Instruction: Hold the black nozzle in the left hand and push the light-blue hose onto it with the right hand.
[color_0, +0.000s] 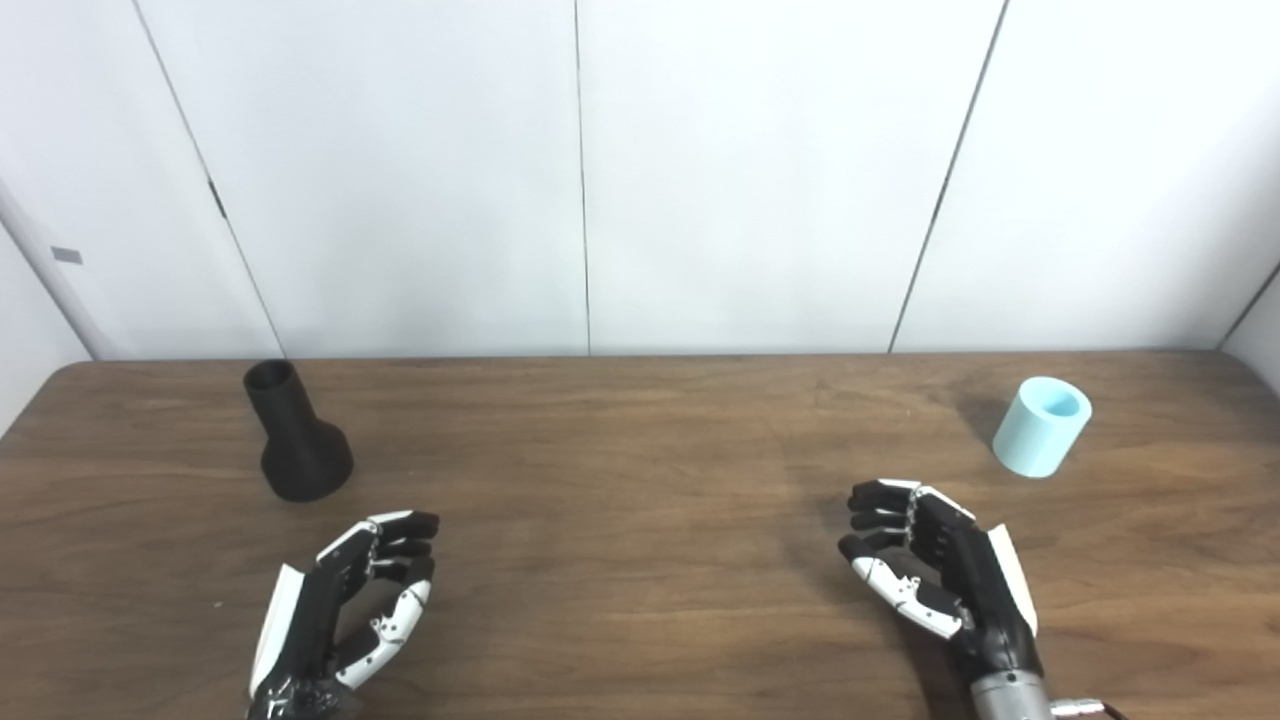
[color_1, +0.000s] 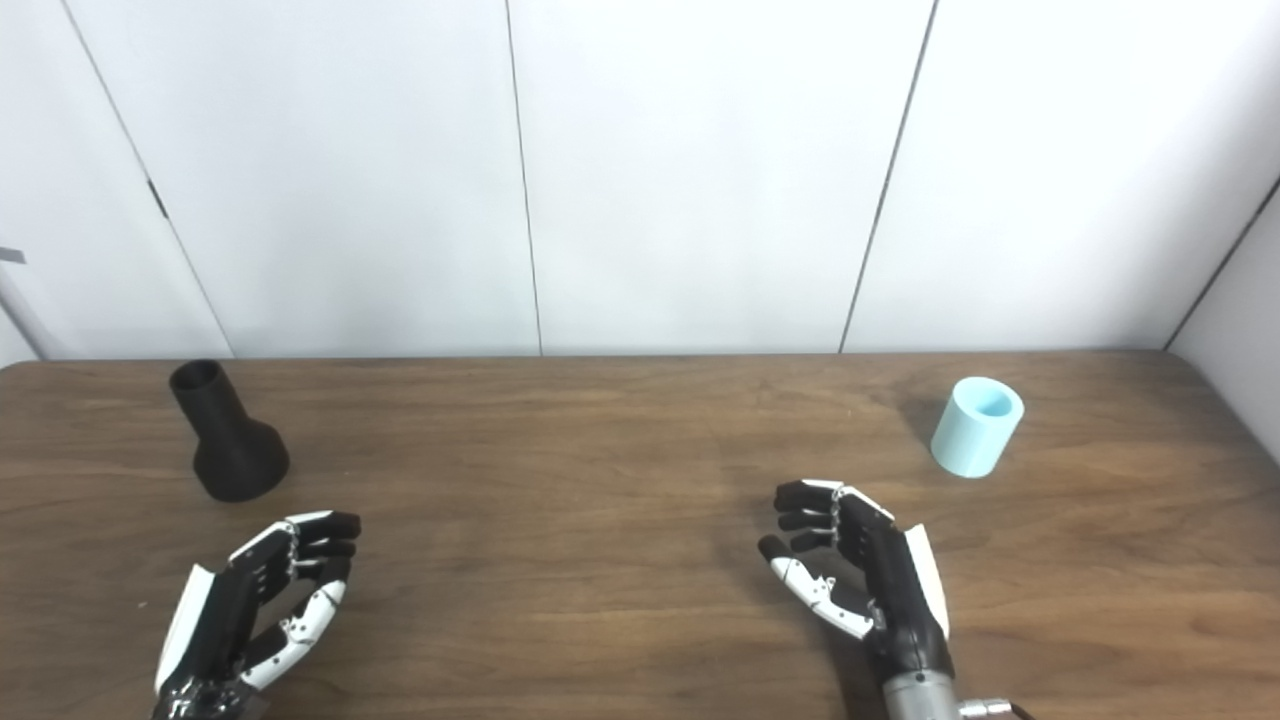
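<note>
My left hand (color_0: 345, 610) and right hand (color_0: 935, 575) hover low over the near edge of the brown wooden desk (color_0: 640, 520), palms facing each other, fingers loosely curled and apart, holding nothing. White wall panels (color_0: 580, 170) rise behind the far edge. The black nozzle (color_0: 295, 435) stands upright near the far left corner, narrow end up, and the light-blue hose (color_0: 1042, 425) stands near the far right corner, opening up.

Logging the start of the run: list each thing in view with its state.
black nozzle: upright on wide base, untouched.
light-blue hose: short piece standing on end, opening up, untouched.
left robot hand: open, holding nothing.
right robot hand: open, holding nothing.
</note>
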